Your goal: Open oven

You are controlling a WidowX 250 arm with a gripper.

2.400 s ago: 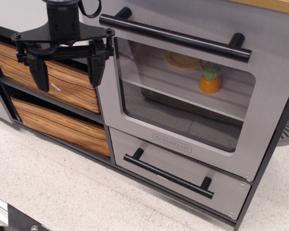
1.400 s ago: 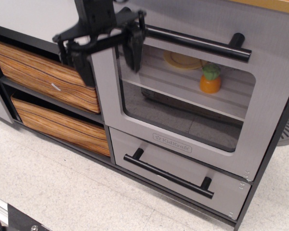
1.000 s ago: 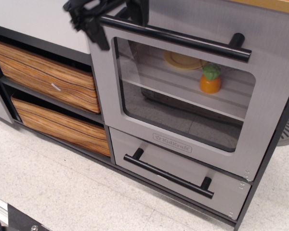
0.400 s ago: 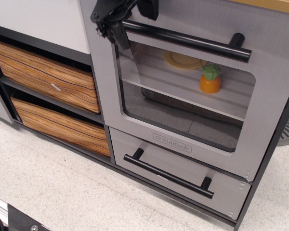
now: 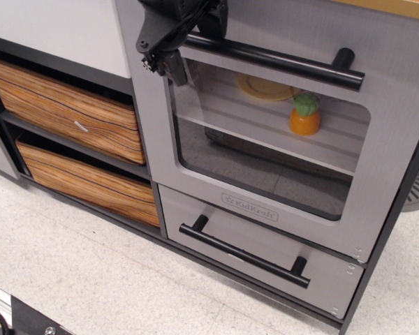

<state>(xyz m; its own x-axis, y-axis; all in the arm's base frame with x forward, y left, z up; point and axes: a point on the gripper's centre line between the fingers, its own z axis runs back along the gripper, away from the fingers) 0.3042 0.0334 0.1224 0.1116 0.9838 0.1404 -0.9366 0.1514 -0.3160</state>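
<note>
Gripper lower, perhaps straddling oven handle.

place: lab-style play-kitchen setup | evidence: grey toy oven with "KidKraft" mark below-right of the tool | wood-grain bins to its lower left | speckled floor well below it

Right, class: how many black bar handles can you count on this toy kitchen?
2. The long handle runs across the top of the oven door, its left end under the gripper. The short handle is on the drawer below. None shows elsewhere.
</note>
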